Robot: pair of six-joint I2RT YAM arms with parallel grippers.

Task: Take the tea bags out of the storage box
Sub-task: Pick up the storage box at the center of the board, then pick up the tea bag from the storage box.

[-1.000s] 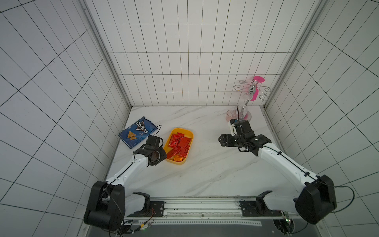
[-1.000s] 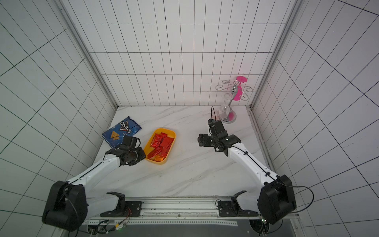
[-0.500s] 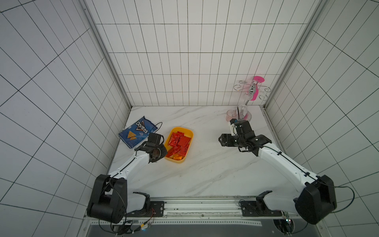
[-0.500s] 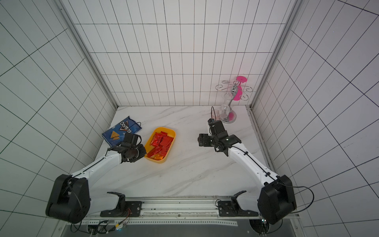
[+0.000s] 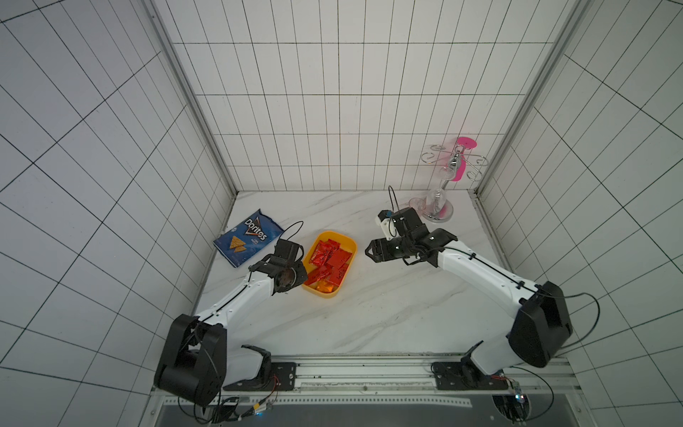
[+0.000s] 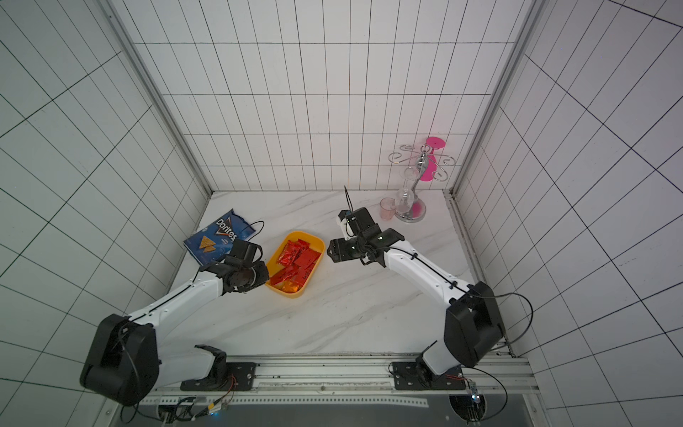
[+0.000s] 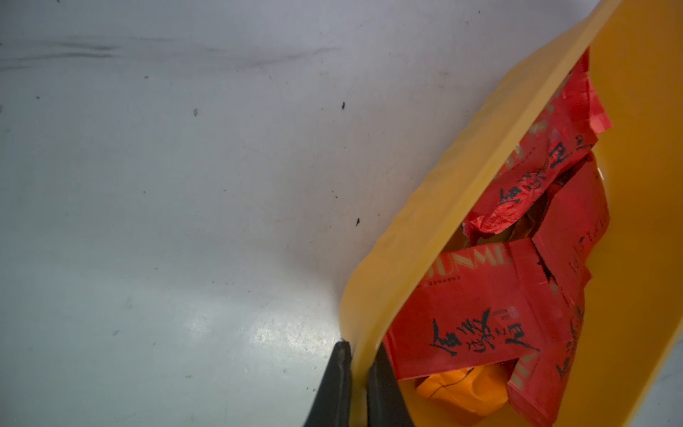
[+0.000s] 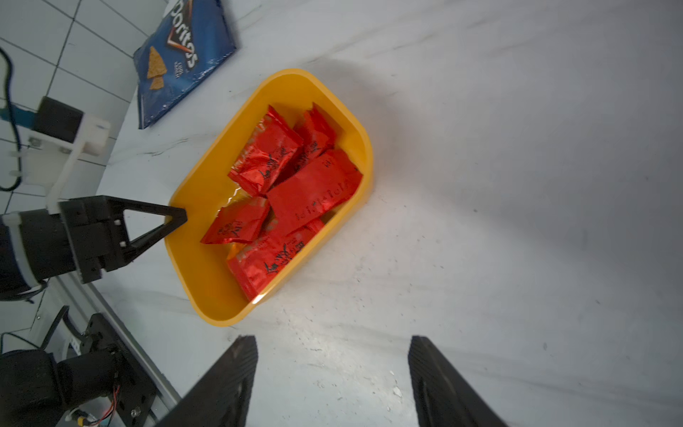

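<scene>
Black, two-fingered: my left tool (image 7: 356, 355) is clenched on the wall of the storage box (image 7: 443, 177). One finger sits outside the yellow rim and one inside. In the right wrist view the same tool (image 8: 179, 219) pinches the long side that faces the desk's left edge, toward the box's nearer end.

Item two, my right tool (image 8: 331, 338): released, jaws standing wide with nothing between them but bare desk (image 8: 517, 222). In both top views it (image 5: 369, 252) (image 6: 331, 253) points at the box's opposite long side, near it but apart.

Item three, the storage box (image 5: 332, 295) (image 6: 292, 294): shallow yellow plastic with rounded corners and no lid. It lies on the white marbled desk (image 5: 369, 321), left of the middle, with its long axis slanted against the desk's edges.

Item four, the tea bags (image 8: 295, 185): all that I can see lie inside the box, overlapping in a loose heap. Most are shiny red foil with dark script. One orange sachet (image 7: 462, 392) lies half under the red ones at the nearer end (image 5: 325, 286). I cannot count them for certain, since they cover one another.

Item five, a blue chip bag (image 5: 247, 237) (image 6: 218, 234): flat by the desk's left edge, toward the far left corner, apart from the box.

Item six, a metal glass rack (image 5: 449, 173): upright in the far right corner, with a pink cup (image 6: 387, 209) just beside its base.
</scene>
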